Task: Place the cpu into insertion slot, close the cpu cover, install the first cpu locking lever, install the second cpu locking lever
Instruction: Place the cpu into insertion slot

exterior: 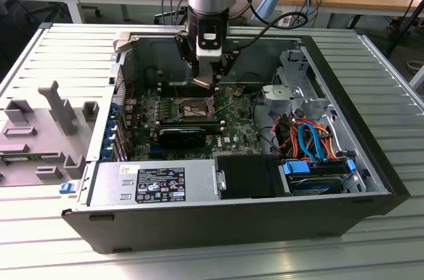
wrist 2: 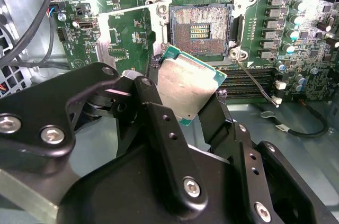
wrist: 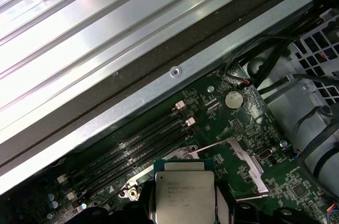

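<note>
Inside an open computer case (exterior: 374,161) on the ribbed bench (exterior: 53,55), the claw (wrist 2: 183,97) grips the cpu (wrist: 184,195) by its edges between its fingers, close above the exposed insertion slot (wrist 2: 200,30).

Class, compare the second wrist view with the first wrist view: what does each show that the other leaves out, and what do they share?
Second wrist view: the open insertion slot with its contacts bare, and a thin locking lever standing loose beside it. First wrist view: the round coin battery, the computer case's metal edge and the ribbed table beyond it. Both wrist views: the cpu clamped in the gripper, not yet in the slot, the green motherboard and long black memory slots.
</note>
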{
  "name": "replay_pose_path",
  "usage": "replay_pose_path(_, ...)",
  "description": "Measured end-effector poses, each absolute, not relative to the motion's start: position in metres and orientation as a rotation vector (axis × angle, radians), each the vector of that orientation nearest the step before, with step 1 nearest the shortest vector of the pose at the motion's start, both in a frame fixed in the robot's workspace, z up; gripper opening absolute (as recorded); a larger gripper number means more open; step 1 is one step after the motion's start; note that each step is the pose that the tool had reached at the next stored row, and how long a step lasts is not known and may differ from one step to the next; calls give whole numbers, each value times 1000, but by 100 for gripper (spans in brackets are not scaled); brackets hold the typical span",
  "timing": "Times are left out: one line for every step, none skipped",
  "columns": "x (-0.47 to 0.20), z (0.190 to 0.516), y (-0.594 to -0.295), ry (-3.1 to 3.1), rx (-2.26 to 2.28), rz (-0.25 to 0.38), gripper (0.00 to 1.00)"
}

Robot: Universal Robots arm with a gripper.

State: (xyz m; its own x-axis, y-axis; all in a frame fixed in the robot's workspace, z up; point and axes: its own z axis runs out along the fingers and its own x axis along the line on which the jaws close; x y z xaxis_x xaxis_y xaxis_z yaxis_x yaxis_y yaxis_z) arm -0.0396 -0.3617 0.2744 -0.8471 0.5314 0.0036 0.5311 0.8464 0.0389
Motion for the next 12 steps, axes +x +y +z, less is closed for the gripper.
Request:
replay_pose_path(-40, 274, -362, 3011, 867, 60, 55)
replay_pose_path(-40, 274, -362, 3011, 868, 60, 55)
replay_pose_path(-40, 274, -362, 3011, 868, 60, 55)
replay_pose_path(-40, 274, -362, 3011, 869, 60, 55)
replay_pose_path(-40, 274, -362, 3010, 870, 60, 55)
replay_pose_path(-40, 274, -362, 3010, 871, 60, 55)
replay_pose_path(-40, 274, -362, 3010, 872, 60, 55)
replay_pose_path(-40, 274, -362, 3009, 874, 60, 55)
replay_pose_path(-40, 274, -362, 3009, 874, 60, 55)
replay_pose_path(-40, 274, -362, 3009, 875, 60, 55)
replay_pose_path(-40, 274, -362, 3009, 876, 60, 55)
replay_pose_path(-40, 274, -362, 3009, 876, 60, 55)
